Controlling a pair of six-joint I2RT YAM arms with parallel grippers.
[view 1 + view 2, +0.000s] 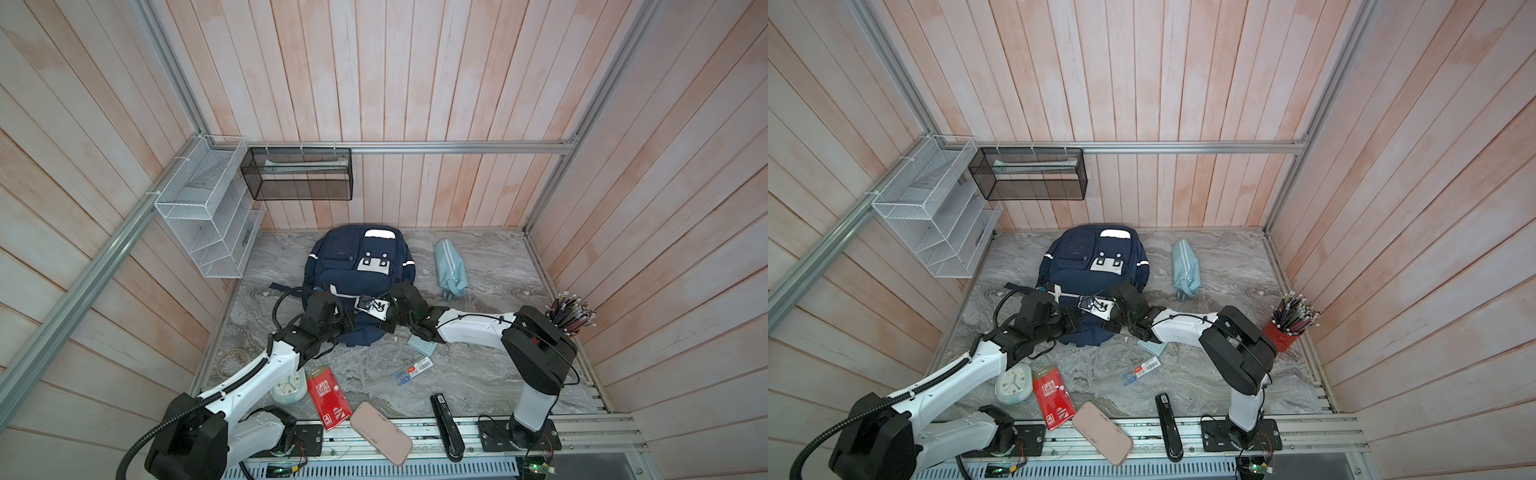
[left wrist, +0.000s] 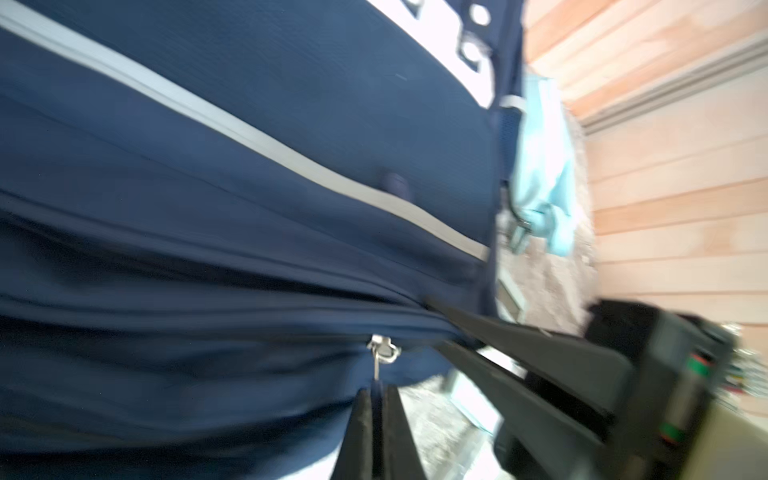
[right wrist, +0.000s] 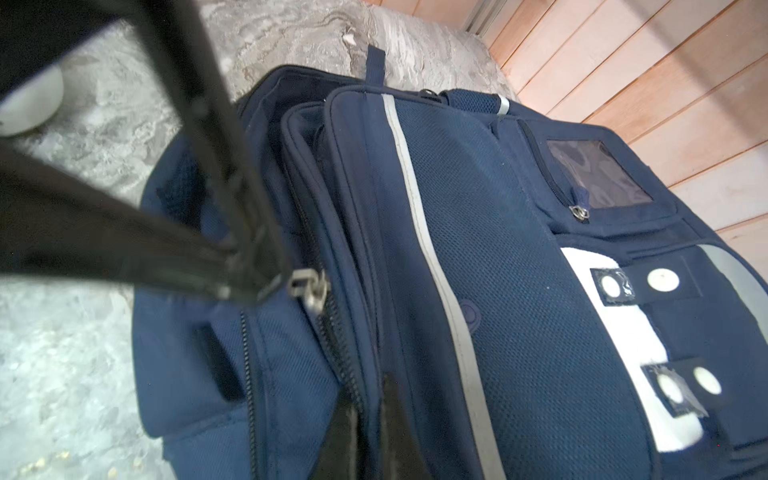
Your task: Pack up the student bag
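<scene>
Two mesh holders hang at the far left: a white wire rack on the side wall and, just beside it, a black mesh basket on the back wall. Below them, on the grey marbled table, a mint-green alarm clock sits partly under the left arm, with a flat red packet next to it.

The left gripper is pinched tight on the metal zipper pull at the near end of the student bag. This large navy-blue fabric backpack with white reflective stripes lies front-up in the middle of the table, its far end close to the back wall. A pink oblong case lies in front of it, overhanging the front rail.

The right gripper meets the bag from the other side, at the same near end. Its jaws are nearly together and clamp a fold of navy fabric beside the zip. In the left wrist view its two fingers run up to that seam, close to the pull.

Under the right forearm lies a small teal block, and nearer the front a clear packet with a red label. A black stapler reaches over the front rail. A light-blue fabric pouch lies to the right of the bag, apart from it. At the far right stands a red cup of pencils.
</scene>
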